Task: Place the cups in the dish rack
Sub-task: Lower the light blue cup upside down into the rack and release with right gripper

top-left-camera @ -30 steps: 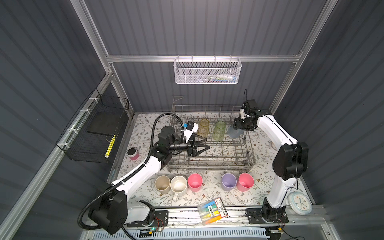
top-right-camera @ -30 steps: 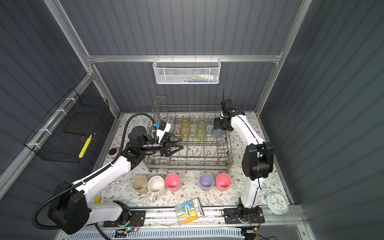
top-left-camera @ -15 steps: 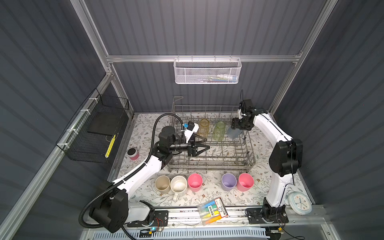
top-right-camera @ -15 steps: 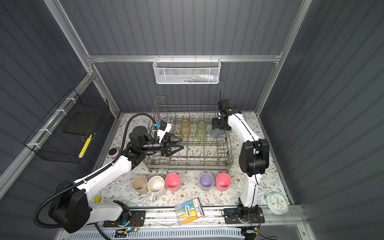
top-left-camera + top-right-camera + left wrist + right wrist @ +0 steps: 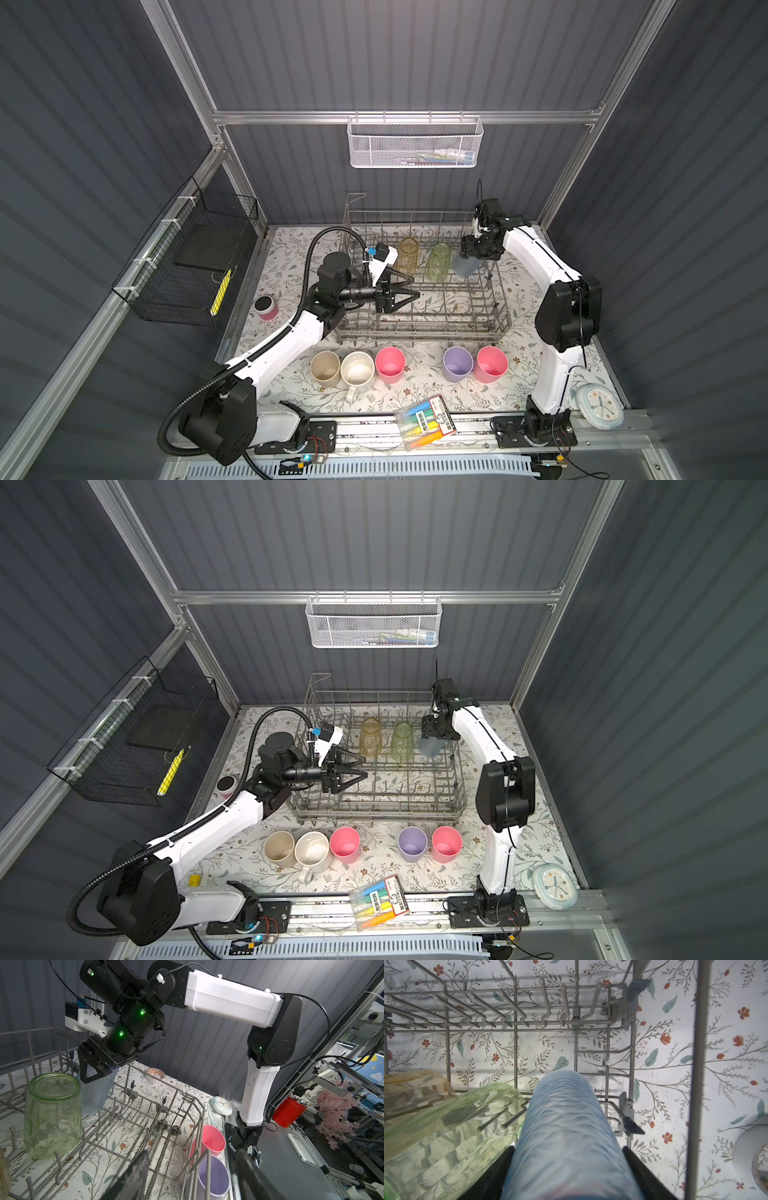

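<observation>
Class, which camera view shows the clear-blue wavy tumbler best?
Right wrist view: the clear-blue wavy tumbler fills it, held in the right hand. Left wrist view shows it partly hidden; both top views, small under that hand.

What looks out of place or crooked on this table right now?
Nothing is spilled or broken. The marker pack lies crooked, partly off the floral mat and onto the front rail, and a small clock lies flat at the near right corner.

Bright light from above, dim at sides; top views sharp, edges bowed; blue tumbler (image 5: 566, 1136) blurred near lens
</observation>
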{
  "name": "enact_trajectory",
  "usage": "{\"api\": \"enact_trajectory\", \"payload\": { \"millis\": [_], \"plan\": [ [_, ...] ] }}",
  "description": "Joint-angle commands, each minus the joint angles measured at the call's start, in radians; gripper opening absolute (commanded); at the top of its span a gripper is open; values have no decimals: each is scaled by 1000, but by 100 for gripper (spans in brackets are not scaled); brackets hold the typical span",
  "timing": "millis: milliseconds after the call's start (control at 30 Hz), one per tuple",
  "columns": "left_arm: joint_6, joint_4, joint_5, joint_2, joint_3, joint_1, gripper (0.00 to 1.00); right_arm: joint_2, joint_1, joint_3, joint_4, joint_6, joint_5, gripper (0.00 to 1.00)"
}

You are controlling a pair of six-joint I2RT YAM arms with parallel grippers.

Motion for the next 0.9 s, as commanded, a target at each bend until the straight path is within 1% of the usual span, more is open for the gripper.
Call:
{"api": "enact_trajectory", "payload": {
  "millis": [0, 133, 300, 467, 667, 767, 867],
  "plan": [
    [20, 21, 23, 5, -18, 4, 66, 6, 8, 27, -16, 1, 13, 79],
    [16, 26, 24, 4, -21, 4, 66, -7, 9, 27, -13, 3, 7, 91],
    [14, 29, 24, 4, -23, 4, 66, -26, 9, 30, -9, 3, -2, 96],
    [12, 32, 22, 1, -27, 4, 66, -68, 9, 21, -4, 3, 3, 99],
    [11, 29, 19, -5, -26, 4, 66, -158, 9, 1, 4, -1, 13, 99],
    [4, 28, 19, -7, -22, 5, 66, -209, 9, -17, 8, -4, 21, 99],
    [10, 7, 14, -9, -10, 5, 67, -290, 9, -70, 44, -4, 18, 99]
  ]
}}
